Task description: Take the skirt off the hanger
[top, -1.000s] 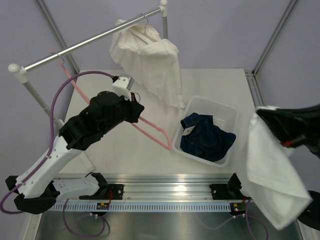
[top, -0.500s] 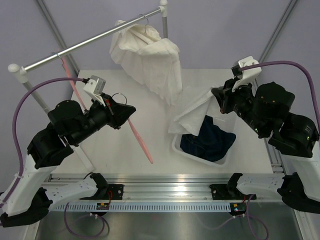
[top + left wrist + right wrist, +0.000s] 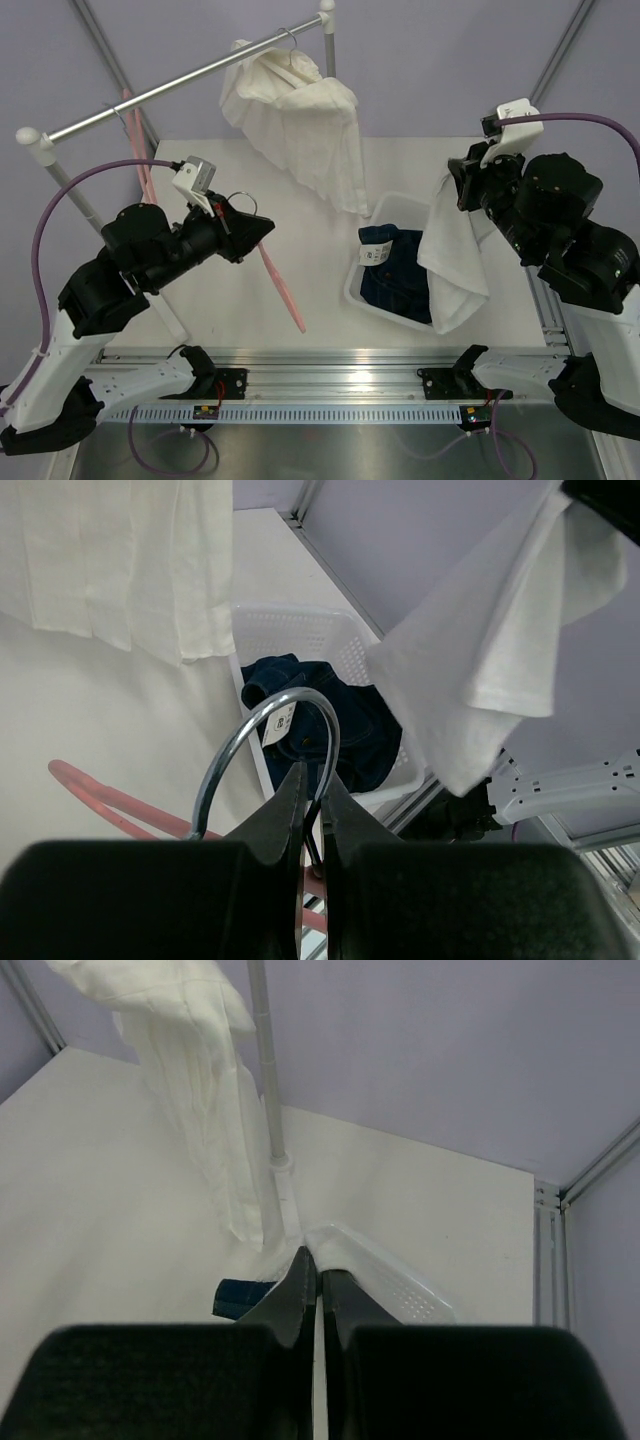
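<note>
the white skirt [image 3: 452,265], clenched in the right gripper [image 3: 462,185] at 3 o'clock, is hung over the basket [image 3: 405,199], seemingly for dropping, while the bare pink hanger [image 3: 283,290] is pinched by its hook [image 3: 290,693] in the left gripper [image 3: 262,228] at 9 o'clock.

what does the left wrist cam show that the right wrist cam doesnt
Only the left wrist view: the metal hook pinched in the left gripper, the pink hanger arm below it, and the white skirt draping free at the right.
Only the right wrist view: the rack pole standing upright, and the right gripper shut on a thin edge of the skirt.
Both: the hanging white garment, the white basket and the dark denim inside it.
</note>
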Tool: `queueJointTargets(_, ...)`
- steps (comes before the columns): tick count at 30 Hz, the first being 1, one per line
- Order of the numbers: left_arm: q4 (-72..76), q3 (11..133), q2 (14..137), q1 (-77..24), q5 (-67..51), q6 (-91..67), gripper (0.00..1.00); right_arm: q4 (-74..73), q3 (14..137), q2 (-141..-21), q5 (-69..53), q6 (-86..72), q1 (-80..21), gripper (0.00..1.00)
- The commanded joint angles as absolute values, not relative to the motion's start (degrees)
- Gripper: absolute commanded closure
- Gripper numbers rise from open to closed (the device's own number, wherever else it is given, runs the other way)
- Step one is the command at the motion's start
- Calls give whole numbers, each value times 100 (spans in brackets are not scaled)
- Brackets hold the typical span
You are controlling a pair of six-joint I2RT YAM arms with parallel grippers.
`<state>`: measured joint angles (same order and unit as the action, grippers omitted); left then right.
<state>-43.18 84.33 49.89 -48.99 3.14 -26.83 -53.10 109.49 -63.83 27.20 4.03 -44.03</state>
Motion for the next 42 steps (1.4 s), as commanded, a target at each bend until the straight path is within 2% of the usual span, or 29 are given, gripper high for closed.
queueJointTargets(1,-3964,8420,4896,-4896,97,-2760,100,-4887,10706,-6390,2383,457,-4044,100)
queueJointTargets(6,-3876,8385,4843,-4887,-131,-2865,100,-4834,10416,-6442,2197,431,-3692,100)
queueJointTargets(9,-3771,8332,4773,-4887,-307,-2892,100,-4738,9828,-6311,2180,299,-3612,100)
queueJointTargets(19,-3788,8420,4737,-4896,-650,-2944,100,-4193,7024,-5748,1995,-974,-3604,100)
queueJointTargets(24,-3560,8306,4641,-4896,-905,-3032,100,-4079,5795,-6195,1732,-2255,-3604,100)
queueJointTargets(32,-3279,8192,4474,-4896,-1476,-3059,100,-4087,5370,-6952,1441,-3129,-3612,98)
queueJointTargets(33,-3252,8165,4430,-4896,-1546,-3059,100,-4200,5431,-7013,1502,-3112,-3604,88)
queueJointTargets(34,-3208,8148,4404,-4887,-1677,-3059,100,-4306,5475,-7031,1729,-3094,-3595,69)
queueJointTargets(35,-3199,8121,4334,-4887,-1740,-3059,100,-4402,5545,-7023,1905,-3085,-3595,36)
queueJointTargets(36,-3199,8112,4307,-4895,-1810,-3059,100,-4603,5711,-7005,2073,-3033,-3595,26)
queueJointTargets(39,-3147,7990,4193,-4887,-2047,-3032,100,-5025,6272,-6847,2609,-2700,-3604,1)
queueJointTargets(42,-2901,7762,4052,-4896,-2486,-3032,100,-5421,7080,-6610,2909,-2313,-3595,1)
